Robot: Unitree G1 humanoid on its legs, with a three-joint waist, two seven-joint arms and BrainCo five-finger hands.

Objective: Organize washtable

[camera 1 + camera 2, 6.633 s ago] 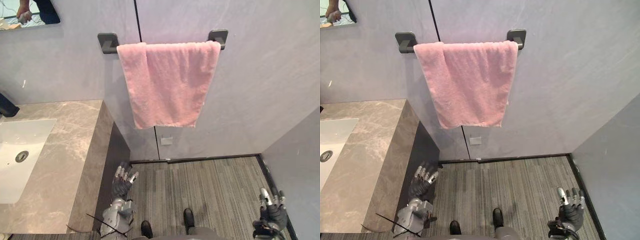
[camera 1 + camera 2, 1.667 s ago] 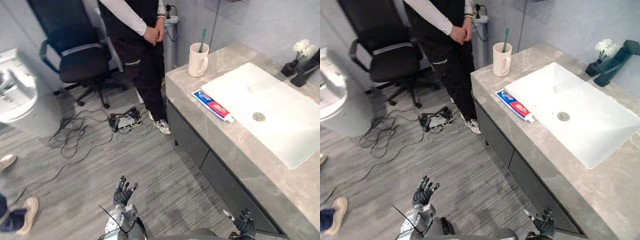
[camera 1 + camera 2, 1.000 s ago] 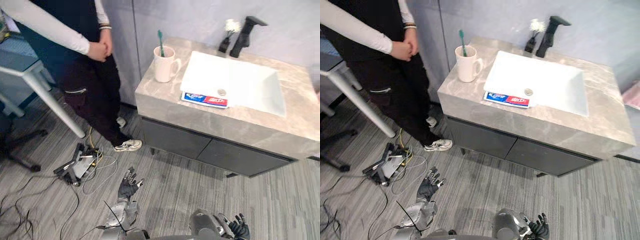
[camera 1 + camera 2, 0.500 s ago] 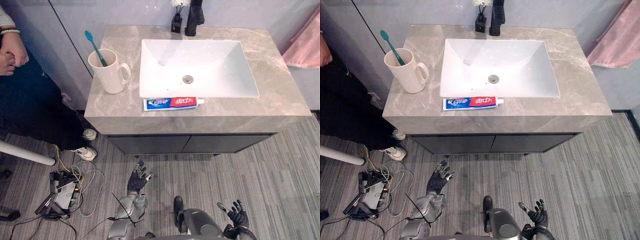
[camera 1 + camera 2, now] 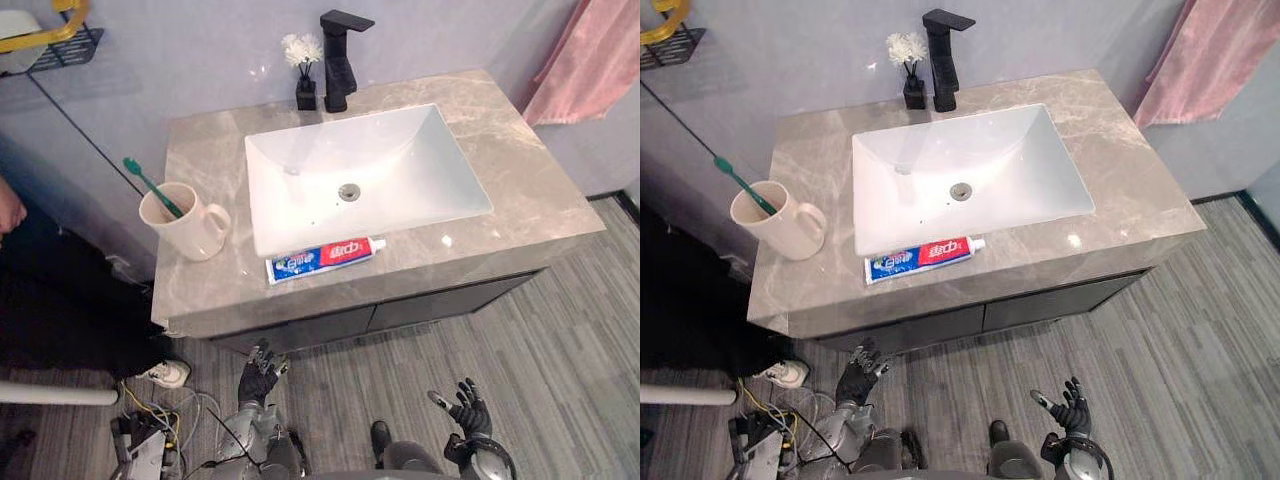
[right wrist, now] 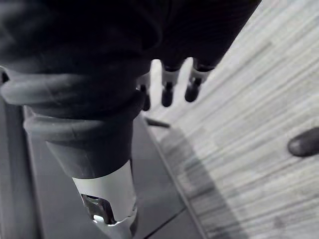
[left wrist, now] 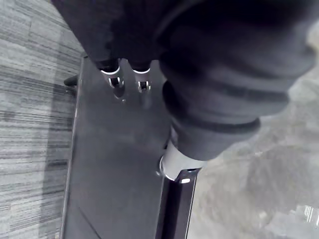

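The grey marble washtable (image 5: 520, 175) holds a white sink (image 5: 400, 170). On the counter strip in front of the basin lies a red, white and blue toothpaste tube (image 5: 325, 257). A cream mug (image 5: 190, 225) stands at the counter's left with a green toothbrush (image 5: 148, 184) in it. At the back are a black faucet (image 5: 340, 60) and a small vase of white flowers (image 5: 303, 70). My left hand (image 5: 260, 365) hangs low before the dark cabinet, fingers (image 7: 114, 79) straight and holding nothing. Low over the floor, my right hand (image 5: 465, 408) is spread open, its fingers (image 6: 169, 89) empty.
A pink towel (image 5: 590, 55) hangs at the upper right. A person in dark clothes (image 5: 40, 300) stands left of the washtable, one shoe (image 5: 165, 373) near my left hand. Cables and a small device (image 5: 140, 445) lie on the floor. A wire shelf (image 5: 50, 35) hangs on the wall.
The camera has swung from the towel wall, past the person, onto the washtable, which is now centred and slightly turned. Both hands stay low and open.
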